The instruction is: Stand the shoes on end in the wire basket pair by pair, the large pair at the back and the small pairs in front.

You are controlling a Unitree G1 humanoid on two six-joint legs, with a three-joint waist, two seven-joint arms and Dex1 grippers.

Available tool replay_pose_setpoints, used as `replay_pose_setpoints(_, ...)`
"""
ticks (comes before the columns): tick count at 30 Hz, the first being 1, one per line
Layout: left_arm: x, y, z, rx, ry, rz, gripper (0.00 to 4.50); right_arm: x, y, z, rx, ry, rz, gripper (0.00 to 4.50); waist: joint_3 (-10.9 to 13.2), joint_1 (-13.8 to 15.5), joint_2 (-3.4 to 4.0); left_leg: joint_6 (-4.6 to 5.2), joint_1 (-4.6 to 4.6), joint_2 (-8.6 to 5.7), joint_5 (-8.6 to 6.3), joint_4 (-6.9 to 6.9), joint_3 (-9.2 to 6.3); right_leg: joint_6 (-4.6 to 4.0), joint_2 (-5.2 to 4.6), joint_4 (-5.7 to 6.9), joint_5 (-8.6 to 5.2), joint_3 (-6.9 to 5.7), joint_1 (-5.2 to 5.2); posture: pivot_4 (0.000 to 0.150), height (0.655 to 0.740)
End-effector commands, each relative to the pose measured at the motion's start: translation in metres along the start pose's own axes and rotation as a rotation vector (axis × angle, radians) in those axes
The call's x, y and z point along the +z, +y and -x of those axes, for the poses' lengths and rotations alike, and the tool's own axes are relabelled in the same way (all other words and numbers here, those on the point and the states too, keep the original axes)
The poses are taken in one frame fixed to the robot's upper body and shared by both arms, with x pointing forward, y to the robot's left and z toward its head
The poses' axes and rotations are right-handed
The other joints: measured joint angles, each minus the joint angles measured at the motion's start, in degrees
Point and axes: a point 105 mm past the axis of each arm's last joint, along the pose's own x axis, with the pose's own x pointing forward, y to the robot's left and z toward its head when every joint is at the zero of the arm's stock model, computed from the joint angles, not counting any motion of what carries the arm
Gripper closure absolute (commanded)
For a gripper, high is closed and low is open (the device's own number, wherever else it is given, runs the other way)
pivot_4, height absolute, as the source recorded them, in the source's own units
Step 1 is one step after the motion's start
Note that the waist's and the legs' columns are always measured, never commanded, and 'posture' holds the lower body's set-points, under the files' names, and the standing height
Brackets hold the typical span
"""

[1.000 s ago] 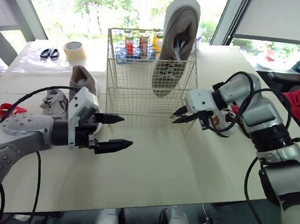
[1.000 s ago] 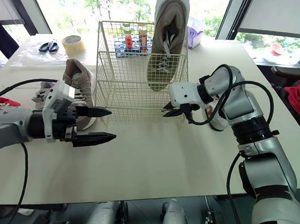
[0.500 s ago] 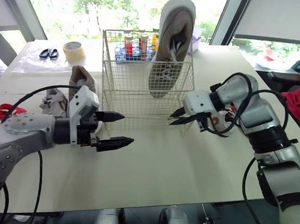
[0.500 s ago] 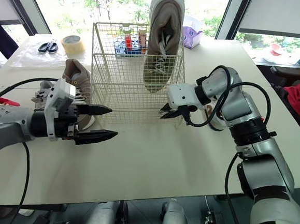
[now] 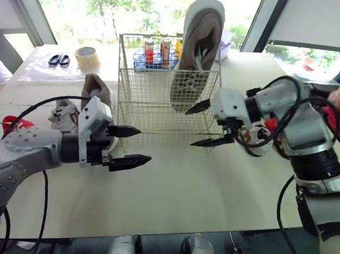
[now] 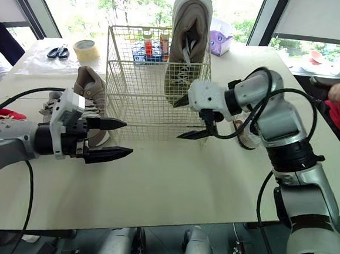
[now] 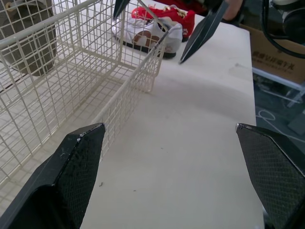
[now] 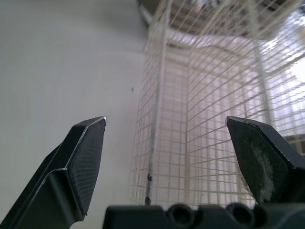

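Toward the table's [image 5: 212, 183] far edge, wire basket [image 5: 143, 95] holds one large shoe [image 5: 197, 47] on end, back-right — mate [image 5: 95, 92] and small shoes [image 7: 152, 28] lie outside. Both spread wide, empty: left gripper [image 5: 144, 145], right gripper [image 5: 190, 128]. Most remains.

R gripper [image 6: 177, 120] fingers now spread wide vs near-shut 1 s ago, at basket [image 6: 131, 94] front-right corner.
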Motion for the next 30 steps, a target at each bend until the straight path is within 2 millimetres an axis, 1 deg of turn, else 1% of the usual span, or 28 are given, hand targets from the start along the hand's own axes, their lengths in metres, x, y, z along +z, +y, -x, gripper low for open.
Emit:
replay_pose_setpoints(1, 0.041, 0.023, 0.024, 0.108, -0.138, -0.026, 0.00, 0.045, -0.011, 0.033, -0.109, -0.152, -0.033, 0.03, 0.0, 0.0, 0.00, 0.00, 0.00, 0.00, 0.00, 0.00, -0.01, 0.00, 0.00, 0.01, 0.00, 0.00, 0.00, 0.150, 0.6675)
replay_pose_setpoints(3, 0.064, 0.048, 0.043, 0.242, -0.182, -0.034, 0.00, 0.060, -0.014, 0.049, -0.155, -0.221, -0.087, 0.03, 0.0, 0.0, -0.01, 0.00, 0.00, 0.00, 0.00, 0.01, -0.03, -0.01, 0.00, 0.05, 0.01, -0.01, -0.01, 0.150, 0.6675)
replay_pose_setpoints(4, 0.078, 0.064, 0.055, 0.332, -0.216, -0.041, 0.00, 0.064, -0.013, 0.057, -0.165, -0.252, -0.120, 0.03, 0.0, 0.0, -0.01, 0.01, 0.00, 0.00, 0.00, -0.01, -0.05, -0.01, 0.01, 0.05, 0.01, -0.02, -0.01, 0.150, 0.6675)
replay_pose_setpoints(6, 0.103, 0.094, 0.081, 0.493, -0.263, -0.050, 0.00, 0.069, -0.009, 0.070, -0.178, -0.294, -0.171, 0.03, 0.0, 0.2, -0.07, 0.02, 0.00, -0.02, 0.00, -0.05, -0.06, -0.01, 0.01, -0.02, 0.00, -0.03, 0.02, 0.150, 0.6675)
replay_pose_setpoints(7, 0.108, 0.109, 0.092, 0.563, -0.239, -0.027, 0.00, 0.069, -0.006, 0.075, -0.178, -0.306, -0.195, 0.03, 0.0, 0.2, -0.08, 0.04, 0.01, -0.03, -0.01, -0.05, -0.06, -0.01, 0.01, -0.05, 0.00, -0.05, 0.05, 0.150, 0.6675)
replay_pose_setpoints(9, 0.108, 0.134, 0.106, 0.671, -0.153, 0.017, 0.00, 0.069, 0.000, 0.079, -0.165, -0.315, -0.230, 0.03, 0.0, 0.0, -0.09, 0.07, 0.02, -0.04, -0.03, -0.07, 0.01, 0.01, 0.00, -0.09, 0.01, -0.04, 0.05, 0.150, 0.6675)
replay_pose_setpoints(11, 0.099, 0.165, 0.116, 0.804, -0.014, 0.079, 0.00, 0.066, 0.010, 0.080, -0.132, -0.312, -0.259, 0.03, -0.1, 0.3, -0.09, 0.08, 0.04, -0.06, -0.04, -0.10, 0.07, 0.02, -0.01, -0.07, 0.01, -0.02, 0.03, 0.150, 0.6675)
replay_pose_setpoints(14, 0.091, 0.199, 0.125, 0.973, 0.097, 0.222, 0.00, 0.063, 0.024, 0.073, -0.087, -0.299, -0.270, 0.03, -0.1, 0.8, -0.12, 0.07, 0.03, -0.05, -0.03, -0.10, 0.06, 0.02, 0.00, 0.01, 0.00, -0.05, 0.00, 0.150, 0.6675)
replay_pose_setpoints(15, 0.089, 0.209, 0.124, 1.022, 0.128, 0.238, 0.00, 0.060, 0.028, 0.070, -0.076, -0.293, -0.269, 0.03, -0.1, 1.1, -0.14, 0.07, 0.02, -0.05, -0.03, -0.09, 0.09, 0.02, 0.01, 0.02, 0.00, -0.04, -0.04, 0.150, 0.6675)
replay_pose_setpoints(16, 0.086, 0.215, 0.123, 1.057, 0.157, 0.251, 0.00, 0.059, 0.032, 0.067, -0.069, -0.289, -0.267, 0.03, -0.1, 1.1, -0.16, 0.07, -0.02, -0.05, -0.03, -0.08, 0.07, 0.02, 0.00, 0.03, 0.00, -0.04, -0.05, 0.150, 0.6675)
replay_pose_setpoints(18, 0.081, 0.221, 0.118, 1.077, 0.194, 0.275, 0.00, 0.058, 0.037, 0.063, -0.062, -0.293, -0.263, 0.03, 0.0, 1.2, -0.21, 0.07, -0.08, -0.04, -0.04, -0.08, 0.10, 0.03, 0.00, 0.01, 0.00, -0.03, -0.13, 0.150, 0.6675)
replay_pose_setpoints(20, 0.076, 0.222, 0.108, 1.041, 0.227, 0.286, 0.00, 0.057, 0.045, 0.062, -0.049, -0.304, -0.266, 0.03, 0.0, 1.0, -0.24, 0.07, -0.30, -0.04, -0.03, -0.06, 0.13, 0.03, -0.01, 0.00, 0.00, -0.01, -0.34, 0.150, 0.6675)
replay_pose_setpoints(24, 0.067, 0.225, 0.093, 1.026, 0.277, 0.274, 0.00, 0.045, 0.063, 0.058, -0.052, -0.262, -0.304, 0.03, 0.0, 1.0, -0.35, 0.06, -0.71, -0.03, -0.01, -0.06, 0.13, 0.04, -0.01, 0.00, 0.00, -0.02, -0.72, 0.150, 0.6675)
replay_pose_setpoints(27, 0.052, 0.228, 0.081, 1.030, 0.319, 0.294, 0.00, 0.044, 0.078, 0.058, -0.064, -0.248, -0.324, 0.03, 0.1, 1.0, -0.41, 0.06, -0.77, -0.03, -0.01, -0.02, 0.12, 0.05, -0.01, 0.00, 0.00, -0.02, -0.76, 0.150, 0.6675)
replay_pose_setpoints(30, 0.036, 0.230, 0.072, 1.035, 0.364, 0.305, 0.00, 0.044, 0.085, 0.060, -0.096, -0.232, -0.341, 0.03, 0.1, 1.0, -0.44, 0.07, -0.73, -0.02, -0.01, 0.06, 0.07, 0.05, -0.02, 0.02, 0.00, -0.02, -0.68, 0.150, 0.6675)
